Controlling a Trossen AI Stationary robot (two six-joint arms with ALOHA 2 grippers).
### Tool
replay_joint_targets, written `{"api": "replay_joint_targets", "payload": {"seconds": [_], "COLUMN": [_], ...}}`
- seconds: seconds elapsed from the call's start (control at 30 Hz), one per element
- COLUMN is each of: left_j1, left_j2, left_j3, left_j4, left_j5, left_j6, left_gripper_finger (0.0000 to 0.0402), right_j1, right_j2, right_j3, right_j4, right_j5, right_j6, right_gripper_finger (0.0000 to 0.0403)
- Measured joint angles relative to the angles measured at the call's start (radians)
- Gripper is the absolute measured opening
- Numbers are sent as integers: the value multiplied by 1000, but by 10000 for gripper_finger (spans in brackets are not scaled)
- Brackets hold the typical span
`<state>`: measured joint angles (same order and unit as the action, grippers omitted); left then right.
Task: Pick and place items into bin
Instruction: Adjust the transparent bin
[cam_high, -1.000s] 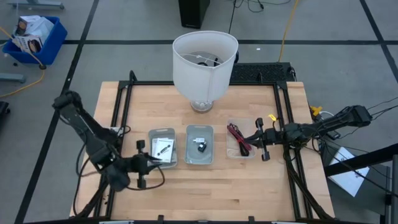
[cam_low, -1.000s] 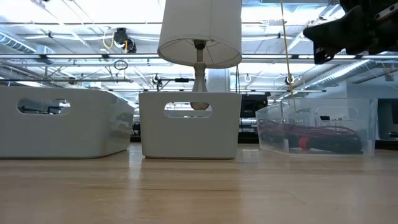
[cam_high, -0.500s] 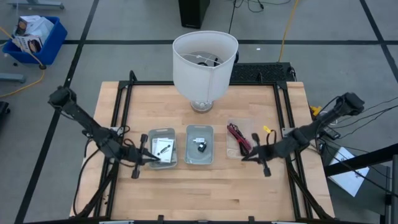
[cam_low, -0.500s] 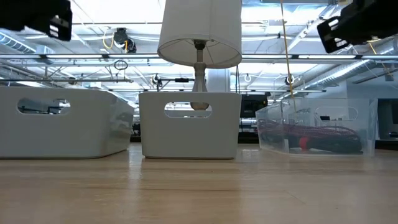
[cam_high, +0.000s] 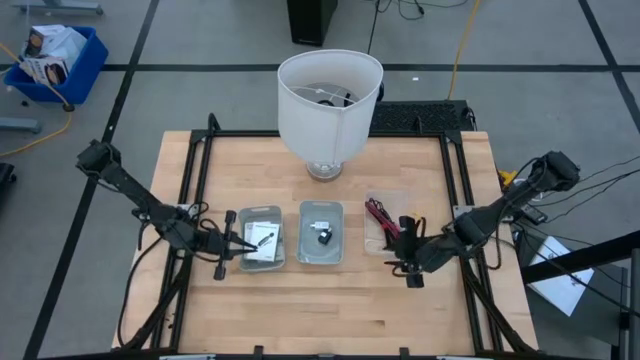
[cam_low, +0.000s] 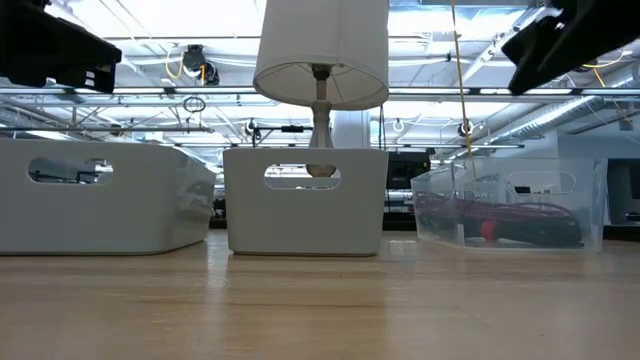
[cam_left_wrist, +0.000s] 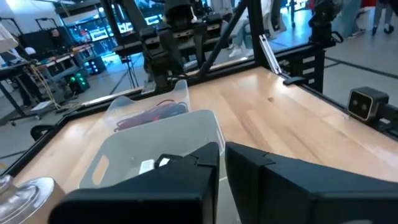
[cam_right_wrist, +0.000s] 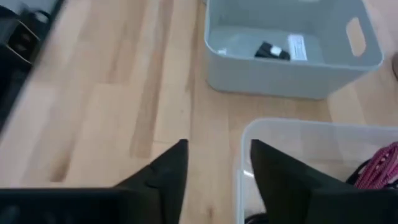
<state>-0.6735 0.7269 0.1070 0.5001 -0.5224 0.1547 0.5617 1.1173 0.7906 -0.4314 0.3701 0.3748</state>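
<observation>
Three bins lined up across the middle of the wooden surface. Left grey bin holding white packets with black print. Middle grey bin carrying a tiny black part and a small white part, both lying on its floor and plain to see from the right wrist camera too. Clear bin on the right, filled with a tangle of black and magenta cables.

Left claw reaching in low from the left edge, poised at the near left corner of the packet bin, fingers only a narrow gap apart, gripping nothing. From the left wrist camera, two dark fingers close side by side with the middle bin just past them.

Right claw coming in from the right side, hovering at the near edge of the clear bin, just beside the cables. Fingers spread apart in the right wrist camera, straddling the clear bin's near corner, empty between them.

Big white lampshade standing behind the bins at the far middle of the surface, well apart from both arms. Blue crate off on the floor, far left.
</observation>
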Motion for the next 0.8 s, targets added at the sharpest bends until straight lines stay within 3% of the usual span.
{"api": "replay_joint_targets", "payload": {"seconds": [0.23,0.47,0.8], "left_j1": [0,0,0], "left_j2": [0,0,0], "left_j3": [0,0,0], "left_j4": [-52,-62,-62], "left_j5": [0,0,0], "left_j6": [-8,-29,-41], "left_gripper_finger": [31,31,31], "right_j1": [-5,-20,-46], "right_j2": [131,205,208], "right_j3": [0,0,-1], "right_j4": [-4,-27,-161], "right_j5": [43,49,48], "right_j6": [33,56,138], "right_gripper_finger": [211,200,169]}}
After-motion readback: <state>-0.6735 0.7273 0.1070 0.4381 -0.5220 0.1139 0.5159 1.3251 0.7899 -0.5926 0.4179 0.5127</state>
